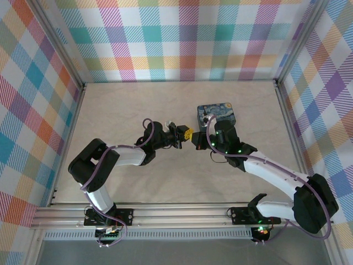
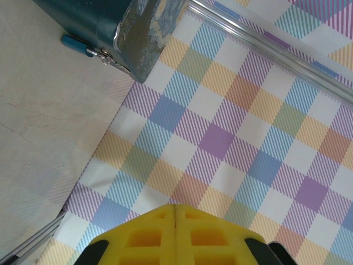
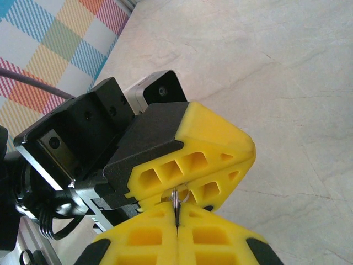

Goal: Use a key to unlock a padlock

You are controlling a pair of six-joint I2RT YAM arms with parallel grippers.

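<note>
The key (image 3: 177, 197), a thin metal blade with a small ring, is pinched in the seam of my right gripper (image 3: 177, 214), which is shut on it. The ring end sits in the seam of my left gripper (image 3: 251, 152), also shut, its side pressed against the right fingertips. In the top view both grippers meet mid-table, left gripper (image 1: 188, 134) and right gripper (image 1: 194, 143). In the left wrist view the left gripper (image 2: 175, 207) is shut. The small blue padlock (image 2: 74, 43) hangs by its shackle on the clasp of the dark-blue painted box (image 2: 105, 19).
The painted box (image 1: 216, 114) lies on the beige table (image 1: 132, 105) just behind and right of the grippers. Checked cloth walls (image 1: 182, 38) enclose the table on three sides. An aluminium rail (image 1: 182, 212) runs along the near edge.
</note>
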